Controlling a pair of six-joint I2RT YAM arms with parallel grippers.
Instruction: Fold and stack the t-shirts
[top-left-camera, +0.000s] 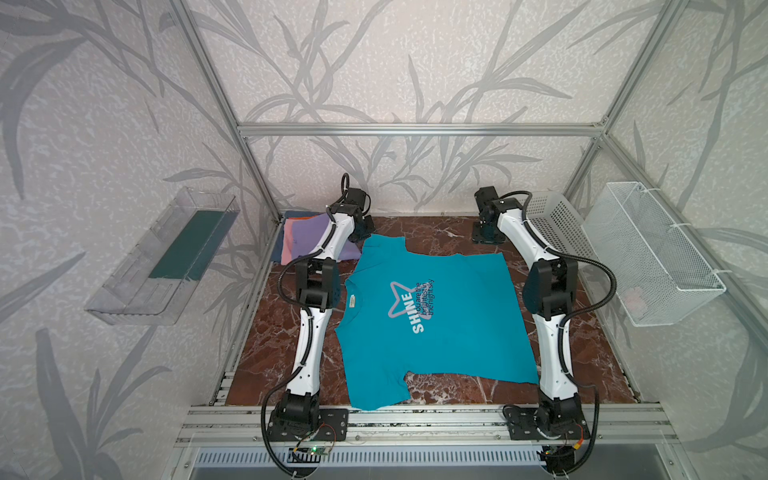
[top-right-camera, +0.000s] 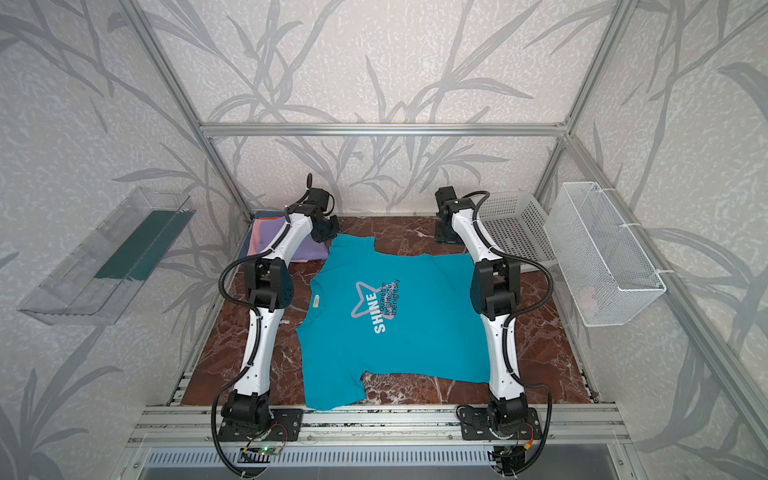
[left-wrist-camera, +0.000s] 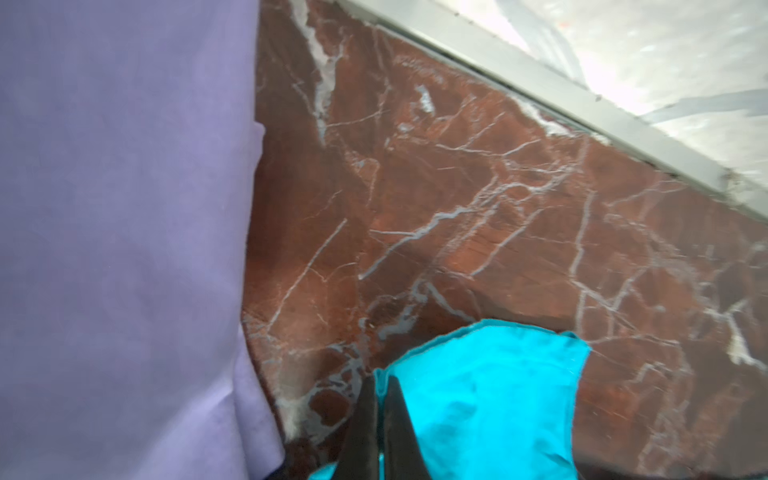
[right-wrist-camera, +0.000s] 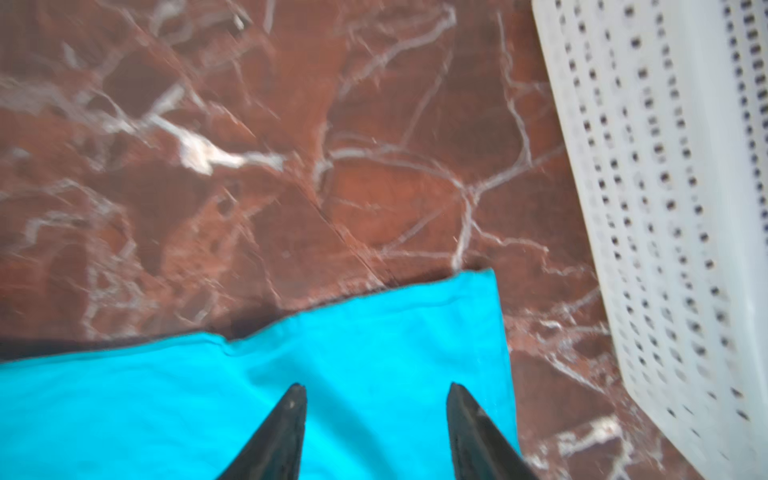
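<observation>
On marble table (top-left-camera: 266, 357), left tool (left-wrist-camera: 380, 379) pinching teal tee (top-left-camera: 428, 332) sleeve, right tool (right-wrist-camera: 376, 386) spread over hem

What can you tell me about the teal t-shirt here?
The teal t-shirt, soft and cotton-looking, lies spread print-up on the marble table, white SHINE lettering and grey star showing, neckline on the left. The left tool is shut on its far sleeve; the right tool is open over its far hem corner.

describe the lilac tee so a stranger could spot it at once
Start at the red marble table and go to its far left corner, past the spread teal tee. The lilac tee tops the small folded pile there, over pink and orange layers.
</observation>
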